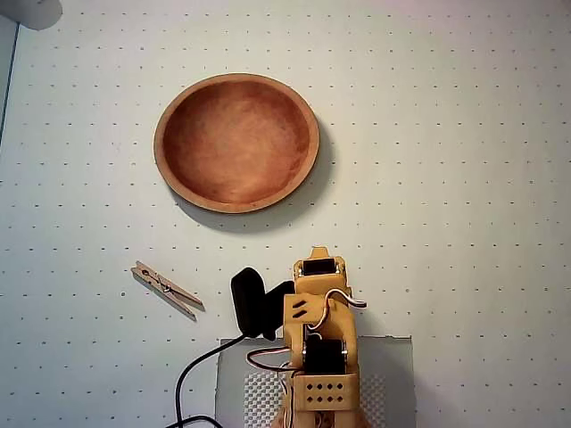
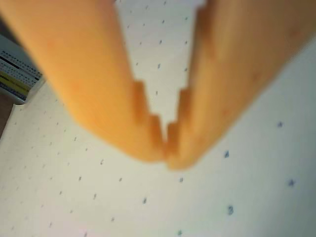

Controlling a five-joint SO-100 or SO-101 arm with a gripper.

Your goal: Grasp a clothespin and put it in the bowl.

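Lower left of the overhead view: clothespin ungrasped; clenched, empty gripper must be spread wide, aligned across its prongs.

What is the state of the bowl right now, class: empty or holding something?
Empty. The overhead view shows the bowl's bare reddish interior, while the clothespin lies on the table outside it.

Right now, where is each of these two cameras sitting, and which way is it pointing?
Overhead view: fixed above, looking straight down on the white dotted table, the round reddish-brown wooden bowl, the small pale wooden clothespin and the folded orange arm.
Wrist view: rides on the arm, looking along its blurred orange gripper, jaws closed and empty, onto the table; a striped object shows at left.
Shared: only the dotted table surface and the arm itself; bowl and clothespin appear overhead alone.
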